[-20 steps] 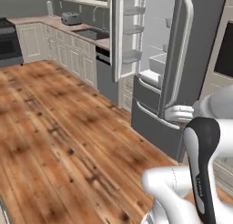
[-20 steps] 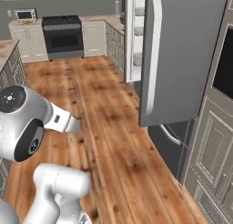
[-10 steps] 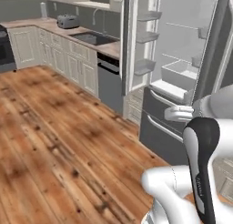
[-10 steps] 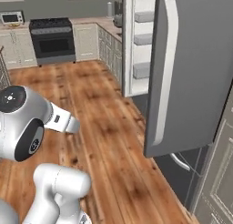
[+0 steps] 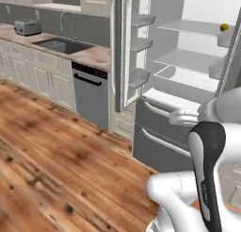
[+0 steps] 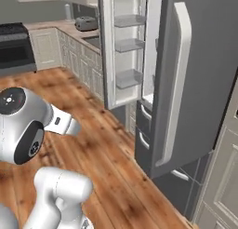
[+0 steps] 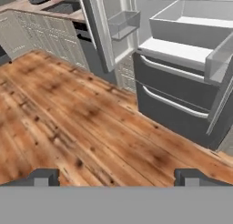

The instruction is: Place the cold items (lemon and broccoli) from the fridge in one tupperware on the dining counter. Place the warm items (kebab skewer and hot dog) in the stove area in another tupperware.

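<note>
The fridge (image 5: 188, 61) stands in front of me with both doors swung open, showing white shelves and clear door bins. A small yellow lemon (image 5: 224, 27) rests on an upper shelf at the right. In the right base view the fridge's grey right door (image 6: 200, 74) with its long bar handle blocks the inside. My gripper (image 7: 117, 178) is open and holds nothing; it hangs over the wooden floor, short of the grey freezer drawers (image 7: 175, 89). The black stove (image 6: 16, 49) is far off to the left. The broccoli, kebab skewer, hot dog, dining counter and both tupperware are out of view.
Left of the fridge runs a kitchen counter with a sink (image 5: 61, 45), a toaster (image 5: 27, 26) and a dishwasher (image 5: 92, 96) below it. The open left fridge door (image 5: 129, 47) sticks out toward me. Wooden floor (image 5: 56, 169) lies open at my left.
The whole picture has shifted: the base has driven and turned toward the fridge, which is now nearer with its inside showing. The gripper has stayed open.
</note>
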